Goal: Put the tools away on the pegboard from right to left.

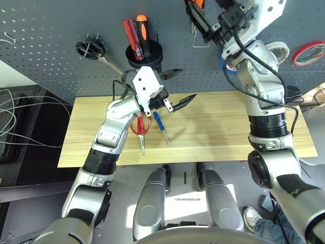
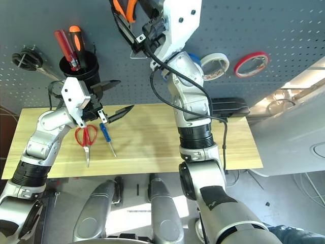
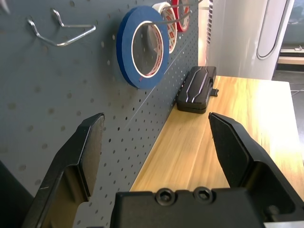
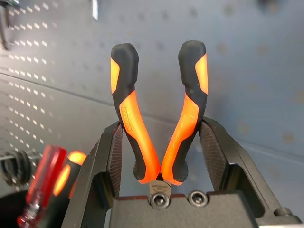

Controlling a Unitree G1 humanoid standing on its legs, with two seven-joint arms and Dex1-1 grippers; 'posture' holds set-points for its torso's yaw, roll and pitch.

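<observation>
Hanging at the far left of the pegboard (image 1: 45, 20) are black-handled scissors (image 1: 91, 49), with a black cup (image 1: 144, 53) of red and orange-handled screwdrivers to their right. The left tool (image 1: 175, 87) hovers well above the tabletop (image 1: 223, 137) just in front of that cup, its two black fingers (image 3: 78, 156) spread wide with nothing between them. Beneath it, the red-handled scissors (image 1: 141, 127) lie flat on the wood, and the small blue-handled screwdriver (image 1: 161, 126) lies just to their right, apart from them. Farther right and higher, the right tool (image 4: 159, 142) is raised against the board, clamped on the orange-and-black-handled pliers (image 4: 159, 118), whose handles point away from the wrist toward the panel. The blue tape roll (image 3: 142, 45) hangs on the board to the right of a bare metal hook (image 3: 59, 33), then a white roll (image 2: 214, 65) and a red roll (image 2: 251, 63). A black case (image 3: 195, 89) lies on the tabletop at the board's foot.
</observation>
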